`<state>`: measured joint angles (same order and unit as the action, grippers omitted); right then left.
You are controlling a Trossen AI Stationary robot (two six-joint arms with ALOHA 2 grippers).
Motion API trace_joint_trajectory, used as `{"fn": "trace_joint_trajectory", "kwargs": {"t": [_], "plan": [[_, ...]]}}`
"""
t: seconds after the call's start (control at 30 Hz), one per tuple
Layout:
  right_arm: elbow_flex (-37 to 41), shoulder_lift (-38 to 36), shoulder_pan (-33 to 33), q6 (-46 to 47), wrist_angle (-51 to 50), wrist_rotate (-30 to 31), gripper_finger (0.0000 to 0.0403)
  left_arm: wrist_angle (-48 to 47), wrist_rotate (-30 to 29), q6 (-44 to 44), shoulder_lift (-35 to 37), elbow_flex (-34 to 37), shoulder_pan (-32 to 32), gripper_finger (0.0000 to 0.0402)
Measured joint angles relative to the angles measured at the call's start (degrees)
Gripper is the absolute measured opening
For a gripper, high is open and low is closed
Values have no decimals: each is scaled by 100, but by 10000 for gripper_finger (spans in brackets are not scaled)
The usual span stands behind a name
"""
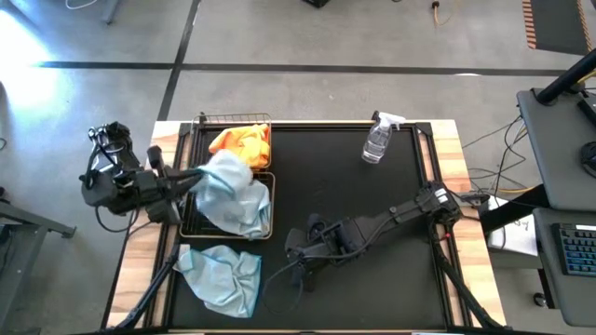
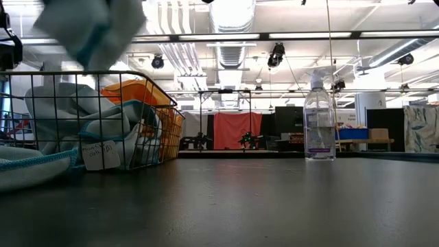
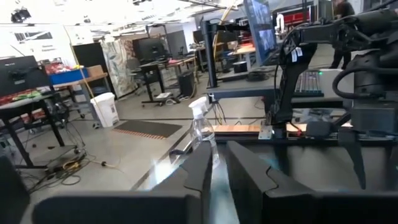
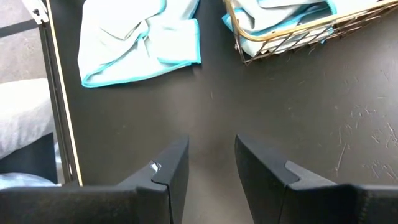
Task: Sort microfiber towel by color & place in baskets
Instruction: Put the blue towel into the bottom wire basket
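A: Towels first. Where are the pale blue ones?

B: One pale blue towel [image 1: 222, 277] lies flat on the worktop [image 1: 354, 205] at the near left, just near of the baskets. More pale blue cloth [image 1: 231, 194] is heaped in the near basket [image 1: 191, 228], spilling over its rim.

A: And the orange?

B: An orange towel [image 1: 242, 142] sits bunched in the far basket [image 1: 207, 121], which touches the near one.

A: What is the left arm doing?

B: Its end effector, the left end effector [image 1: 197, 174], reaches in from the left over the near basket, at the blue heap. In the low view a blue towel hangs blurred above that basket. Its fingers [image 3: 202, 177] stand a narrow slit apart; whether they grip the cloth I cannot tell.

A: The right arm?

B: It stretches across the worktop, and the right end effector [image 1: 296, 251] is low, right of the loose blue towel. Its jaws are apart with only bare worktop between them.

A: Anything else?

B: A clear spray bottle [image 1: 377, 140] stands upright at the far right.
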<state>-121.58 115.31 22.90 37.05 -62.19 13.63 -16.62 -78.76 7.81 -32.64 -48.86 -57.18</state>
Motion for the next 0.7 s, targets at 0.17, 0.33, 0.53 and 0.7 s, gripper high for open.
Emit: {"fn": "trace_joint_trajectory", "kwargs": {"t": [0.17, 0.33, 0.53, 0.7], "plan": [[0, 0, 53, 1, 0, 0, 123, -143, -2, -84, 4, 0, 2, 77], [0, 0, 88, 3, 0, 0, 123, -144, -2, -105, 0, 0, 2, 114], [0, 0, 89, 54, -2, 0, 123, -498, 984, -934, 15, 0, 2, 128], [0, 0, 89, 56, -2, 0, 123, -1165, 2874, -2354, -78, 0, 2, 122]]}}
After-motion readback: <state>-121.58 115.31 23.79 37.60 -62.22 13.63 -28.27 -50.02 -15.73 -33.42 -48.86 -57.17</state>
